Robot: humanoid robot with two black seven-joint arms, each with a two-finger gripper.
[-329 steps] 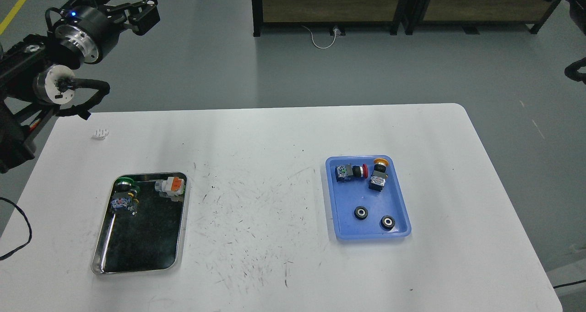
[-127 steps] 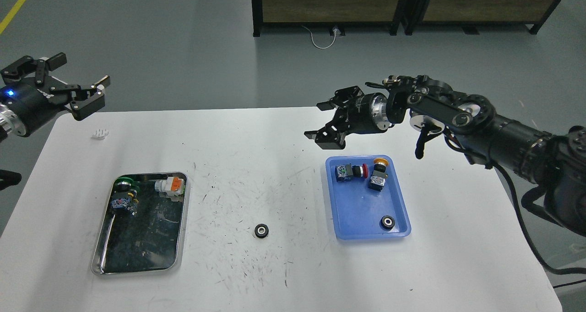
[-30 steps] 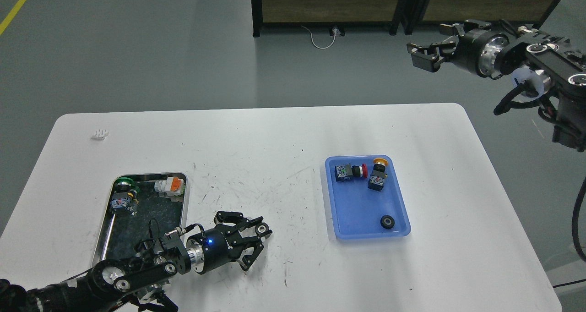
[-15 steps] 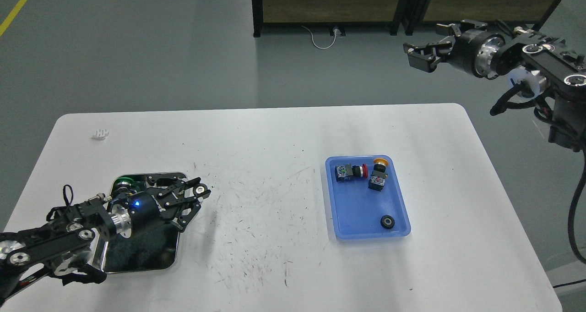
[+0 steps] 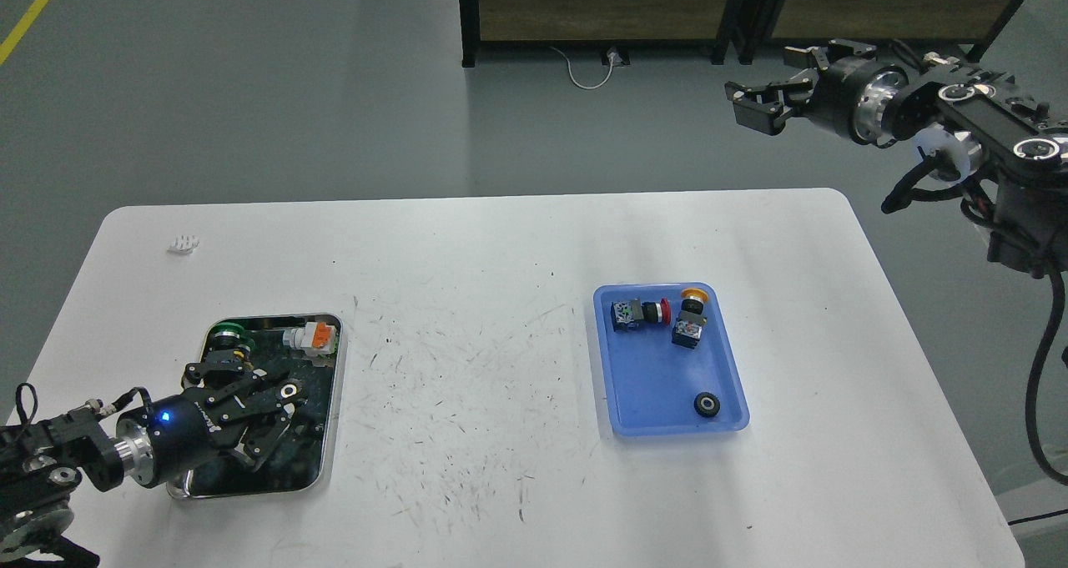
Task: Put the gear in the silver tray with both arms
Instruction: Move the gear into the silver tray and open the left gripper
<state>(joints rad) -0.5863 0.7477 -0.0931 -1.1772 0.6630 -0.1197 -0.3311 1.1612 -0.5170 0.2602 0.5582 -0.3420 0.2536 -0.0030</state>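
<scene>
Left claw (image 5: 279, 405) is down in the silver tray (image 5: 329, 434), gripping a small gear (image 5: 289, 390); next, release it. Right claw (image 5: 755, 105) hangs spread, empty.

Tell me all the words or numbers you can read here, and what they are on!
None can be read.
Switches in the blue tray: colourful label on the left one, pale one on the right one, both too small to read.
Switch in the silver tray: orange and white body, no readable text.
Left end effector: a blue light, and white writing too small to read.
</scene>
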